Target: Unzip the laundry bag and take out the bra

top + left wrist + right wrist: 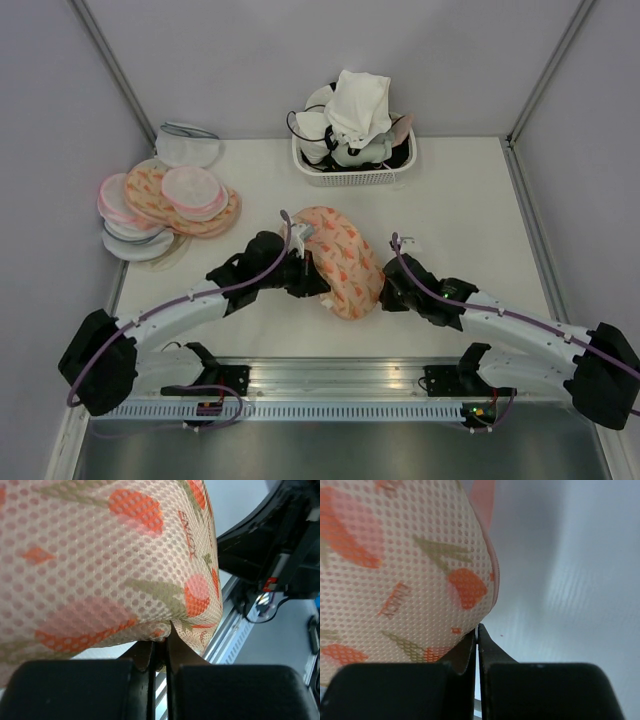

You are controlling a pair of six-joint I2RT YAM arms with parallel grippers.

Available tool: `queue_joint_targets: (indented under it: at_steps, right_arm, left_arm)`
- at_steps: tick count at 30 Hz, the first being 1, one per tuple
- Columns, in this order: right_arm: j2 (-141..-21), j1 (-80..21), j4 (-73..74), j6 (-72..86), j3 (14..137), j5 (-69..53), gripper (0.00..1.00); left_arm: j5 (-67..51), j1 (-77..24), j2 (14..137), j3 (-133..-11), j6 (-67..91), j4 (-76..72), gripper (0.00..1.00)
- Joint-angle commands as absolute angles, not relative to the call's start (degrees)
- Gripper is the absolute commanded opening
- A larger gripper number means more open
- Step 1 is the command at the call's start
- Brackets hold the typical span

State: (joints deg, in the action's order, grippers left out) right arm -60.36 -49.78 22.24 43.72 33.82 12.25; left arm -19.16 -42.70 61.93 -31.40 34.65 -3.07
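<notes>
Your left gripper [161, 647] and right gripper [477, 637] each pinch opposite edges of the laundry bag [340, 262]. It looks still zipped with no bra showing, so unzipping and removal remain.

Peach mesh laundry bag [345, 262] (orange leaf print), domed, tipped on edge

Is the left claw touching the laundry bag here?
Touching. The left wrist view shows the left claw shut, pinching the mesh edge of the laundry bag.
</notes>
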Motion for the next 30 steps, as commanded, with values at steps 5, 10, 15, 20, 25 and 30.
queue_joint_targets:
  at_steps: [5,10,15,20,25,30]
  right_arm:
    - [-55.1,-49.6,29.4,42.0,36.6,19.9,0.01]
    - [-54.2,-49.6,29.8,42.1,35.6,19.4,0.01]
    - [-54.3,-49.6,28.1,42.7,34.0,18.0,0.00]
    - [-55.0,-49.5,26.7,43.3,33.0,16.9,0.00]
    - [-56.9,-49.6,17.2,41.3,30.7,0.6,0.00]
    - [-66.5,-49.6,-2.1,40.3,28.8,-22.2,0.00]
  left_arm:
    - [-27.8,-42.9,81.6,-45.8,18.7,14.9,0.02]
    - [-18.6,-42.8,85.9,-49.6,19.9,10.8,0.11]
    - [-7.4,-42.8,85.5,-51.1,23.3,7.5,0.58]
    - [1.7,-42.8,78.9,-48.5,28.6,7.6,0.81]
    - [7.7,-42.9,68.0,-41.6,39.4,10.0,0.85]
    - [5.3,-43.8,53.6,-30.9,48.8,10.3,0.90]
